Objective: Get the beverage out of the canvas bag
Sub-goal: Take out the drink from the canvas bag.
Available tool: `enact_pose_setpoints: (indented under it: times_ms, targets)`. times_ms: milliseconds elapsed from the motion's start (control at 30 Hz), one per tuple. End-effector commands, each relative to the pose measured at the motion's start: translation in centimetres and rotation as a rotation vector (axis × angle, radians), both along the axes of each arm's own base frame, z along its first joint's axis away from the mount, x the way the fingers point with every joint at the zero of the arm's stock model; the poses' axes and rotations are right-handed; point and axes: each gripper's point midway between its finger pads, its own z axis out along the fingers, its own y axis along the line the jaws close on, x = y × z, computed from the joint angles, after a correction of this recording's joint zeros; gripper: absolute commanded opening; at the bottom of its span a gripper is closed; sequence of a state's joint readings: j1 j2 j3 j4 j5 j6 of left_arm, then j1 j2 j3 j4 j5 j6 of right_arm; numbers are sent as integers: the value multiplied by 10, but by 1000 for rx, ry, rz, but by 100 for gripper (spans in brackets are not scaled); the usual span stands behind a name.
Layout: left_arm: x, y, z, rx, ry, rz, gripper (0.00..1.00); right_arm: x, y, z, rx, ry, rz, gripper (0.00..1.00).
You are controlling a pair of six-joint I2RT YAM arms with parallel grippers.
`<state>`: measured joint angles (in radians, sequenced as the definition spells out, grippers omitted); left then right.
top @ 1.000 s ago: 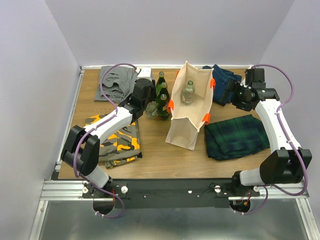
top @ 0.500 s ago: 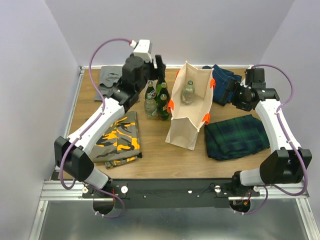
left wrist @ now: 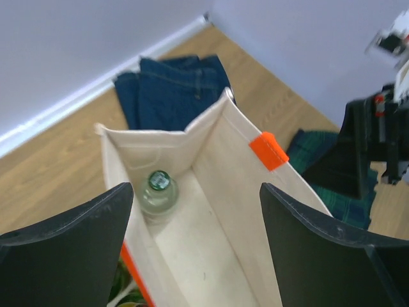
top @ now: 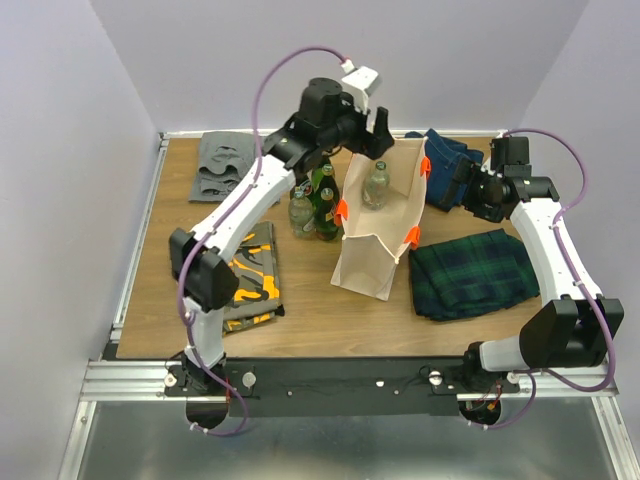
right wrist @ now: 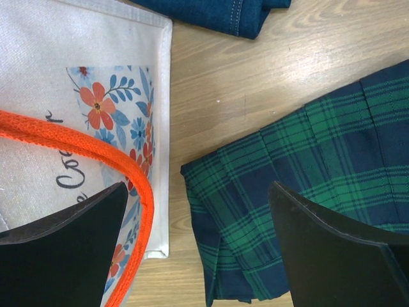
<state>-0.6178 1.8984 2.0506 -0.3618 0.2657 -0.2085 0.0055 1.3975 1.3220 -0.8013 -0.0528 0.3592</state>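
Beverage (top: 375, 185) mostly behind canvas bag (top: 368, 258) walls

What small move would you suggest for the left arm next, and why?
Probably lower the open left pincer into the canvas bag, steering toward the clear bottle. The pincer hangs above the bag's open mouth, and the bottle stands inside, off toward one finger, ungrasped.

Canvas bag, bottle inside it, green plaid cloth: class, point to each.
canvas bag (top: 365, 260), top view, front wall
bottle (left wrist: 158, 181), left wrist view, cap
green plaid cloth (right wrist: 300, 179), right wrist view, top surface
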Motion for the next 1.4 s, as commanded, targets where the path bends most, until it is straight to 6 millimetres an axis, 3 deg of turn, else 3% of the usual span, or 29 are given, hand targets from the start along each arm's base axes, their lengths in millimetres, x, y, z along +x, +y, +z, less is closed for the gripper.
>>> enact_pose_setpoints:
  times_ms: [0, 400, 767, 1367]
  targets:
    - [-10, -28, -32, 74, 76, -110, 88, -2, -5, 1, -29, -16, -3, 100]
    - [9, -46, -91, 140, 142, -95, 82, 1, -7, -2, -36, -8, -7, 100]
    - [46, -51, -133, 240, 98, 94, 77, 0, -6, -2, -35, -6, -6, 100]
    - [75, -38, -152, 315, 22, 358, 73, 2, -6, -2, -38, -2, -2, 100]
